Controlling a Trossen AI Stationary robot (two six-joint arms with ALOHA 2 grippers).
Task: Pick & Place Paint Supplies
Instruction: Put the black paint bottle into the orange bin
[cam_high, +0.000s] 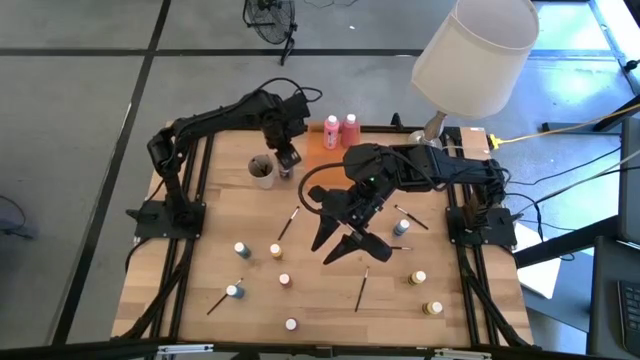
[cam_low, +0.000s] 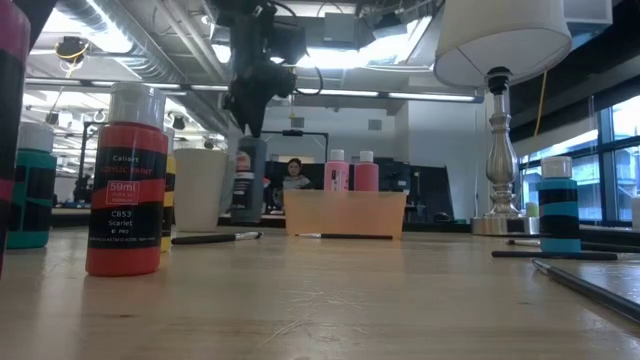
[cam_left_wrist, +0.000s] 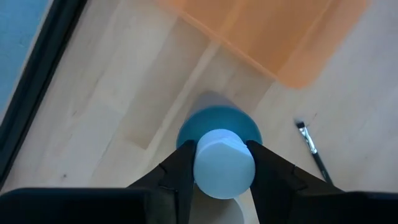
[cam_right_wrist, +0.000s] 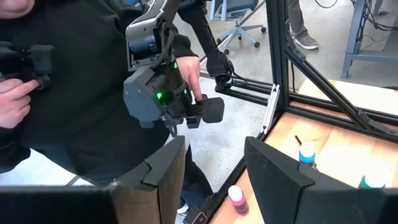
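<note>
Left end effector (cam_left_wrist: 221, 163) gripping a blue paint pot (cam_left_wrist: 219, 134) by its white cap

It is hanging beside the orange tray (cam_high: 318, 140), apparently for dropping in; the right end effector (cam_high: 340, 240), fingers standing apart and empty, is waiting over mid-worktop (cam_high: 320, 300). I am counting eight loose pots, about five brushes, two pink bottles (cam_high: 340, 129) in the tray

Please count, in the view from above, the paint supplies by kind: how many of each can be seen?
Pink squeeze bottles: 2
Small paint pots: 9 (one in the left gripper)
Paintbrushes: 5
Total: 16
</note>
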